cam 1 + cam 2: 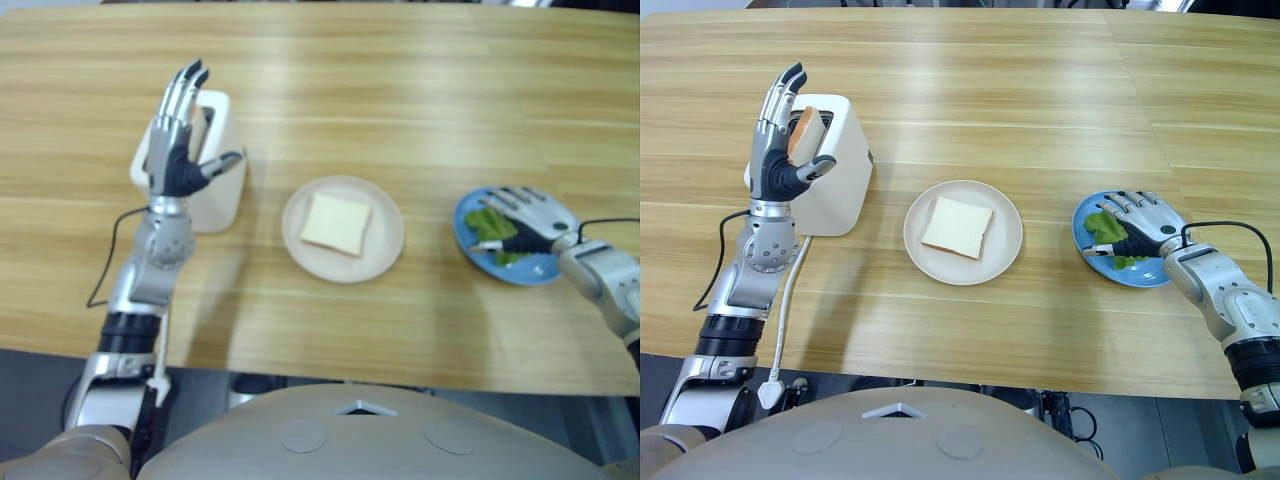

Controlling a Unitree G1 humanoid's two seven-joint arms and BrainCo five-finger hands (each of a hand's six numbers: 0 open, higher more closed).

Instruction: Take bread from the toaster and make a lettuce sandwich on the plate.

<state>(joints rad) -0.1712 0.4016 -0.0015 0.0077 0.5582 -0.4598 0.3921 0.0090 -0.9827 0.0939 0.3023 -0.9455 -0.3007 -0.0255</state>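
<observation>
Lettuce step, I'd say: right hand (1145,222) on the lettuce (1101,227), grasp I cannot tell; left hand (780,150) spread wide; next, leaf onto the bread (956,227)

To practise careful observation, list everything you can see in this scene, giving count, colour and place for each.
table: one, light wood, under everything
toaster: one, white, table's left
toaster cord: one, white, running off the near edge
crusted slice: one, tan, at the toaster's top; whether held, cannot tell
cream plate: one, centre
bread slice: one, white, on the cream plate
blue plate: one, right
lettuce: leaves, green, on the blue plate
left hand: raised beside the toaster
right hand: over the lettuce
</observation>
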